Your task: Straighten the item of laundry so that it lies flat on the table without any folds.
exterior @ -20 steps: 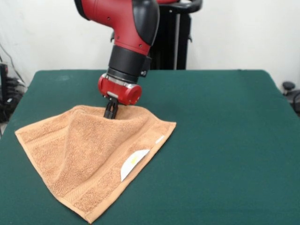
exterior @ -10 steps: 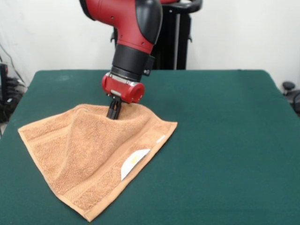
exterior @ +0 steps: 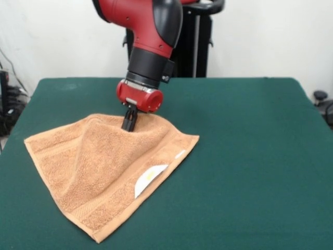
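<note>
The large rectangular table with its dark green felt-like top (exterior: 250, 135) is spreading wide around the claw, backed by a white wall. The orange-tan terry towel (exterior: 99, 172) is lying below and mostly left of the claw, peaked where it is gripped, ridges sloping down to flat corners. Its white label (exterior: 150, 179) is sitting on the edge below the claw. The black claw (exterior: 128, 125) is clenching the towel's raised top edge.

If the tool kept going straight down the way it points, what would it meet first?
The towel: the tool already pinches its raised far edge, and the table likely lies just beneath, though depth is unclear.
</note>
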Action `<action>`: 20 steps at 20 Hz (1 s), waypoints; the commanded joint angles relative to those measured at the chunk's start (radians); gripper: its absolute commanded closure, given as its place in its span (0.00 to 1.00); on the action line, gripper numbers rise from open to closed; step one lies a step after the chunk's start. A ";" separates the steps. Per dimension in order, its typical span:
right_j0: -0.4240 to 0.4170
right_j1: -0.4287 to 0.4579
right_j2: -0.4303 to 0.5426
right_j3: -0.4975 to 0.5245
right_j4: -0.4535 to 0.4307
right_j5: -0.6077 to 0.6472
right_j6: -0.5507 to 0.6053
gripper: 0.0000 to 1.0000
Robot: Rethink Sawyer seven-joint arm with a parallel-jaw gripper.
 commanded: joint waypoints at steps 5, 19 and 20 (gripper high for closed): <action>0.012 0.129 0.167 0.209 -0.031 0.266 0.179 1.00; -0.101 0.156 0.077 0.095 -0.269 0.315 0.007 1.00; -0.103 0.154 0.073 0.088 -0.281 0.321 0.003 1.00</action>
